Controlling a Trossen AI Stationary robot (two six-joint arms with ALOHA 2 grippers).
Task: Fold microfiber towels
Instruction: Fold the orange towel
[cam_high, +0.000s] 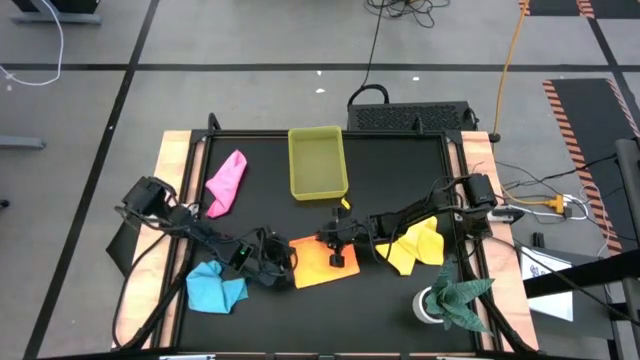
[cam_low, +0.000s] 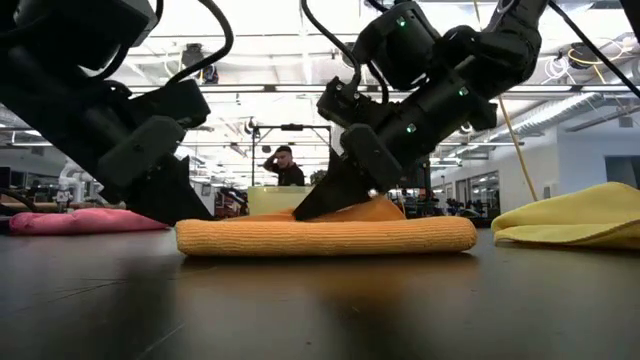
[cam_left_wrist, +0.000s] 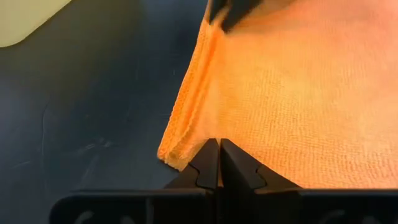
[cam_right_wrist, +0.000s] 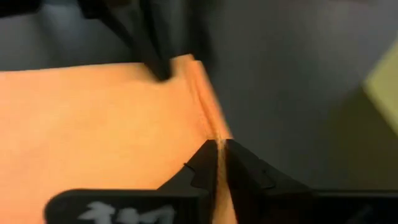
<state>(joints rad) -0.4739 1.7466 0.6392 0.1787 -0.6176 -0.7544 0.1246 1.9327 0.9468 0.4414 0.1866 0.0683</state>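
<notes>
The orange towel (cam_high: 322, 264) lies folded over on the black table near the front middle. Both grippers are down on it. My left gripper (cam_high: 288, 264) is shut at the towel's left end (cam_low: 190, 232). My right gripper (cam_high: 338, 252) is shut on the far edge, where the cloth rises in a small peak (cam_low: 372, 210). The pink towel (cam_high: 226, 182) lies at the back left. The light blue towel (cam_high: 215, 288) lies crumpled at the front left. The yellow towel (cam_high: 416, 246) lies crumpled under my right arm. My left gripper pinches the orange towel's edge (cam_left_wrist: 198, 147) right beside a corner (cam_left_wrist: 169, 154), slanting down from the table's left. How many layers are between the fingers is hidden by them. The corner rests on the table. My right gripper pinches the doubled edge (cam_right_wrist: 211, 127) near another corner, slanting down from the table's right. A sliver of cloth shows between the fingertips. That edge is drawn up slightly while the rest of the towel lies flat.
A translucent yellow tray (cam_high: 317, 162) stands at the back middle. A green-leaved plant sits in a white pot at the front right. Bare black table lies between tray and towel. A person (cam_low: 288, 166) stands in the room far behind.
</notes>
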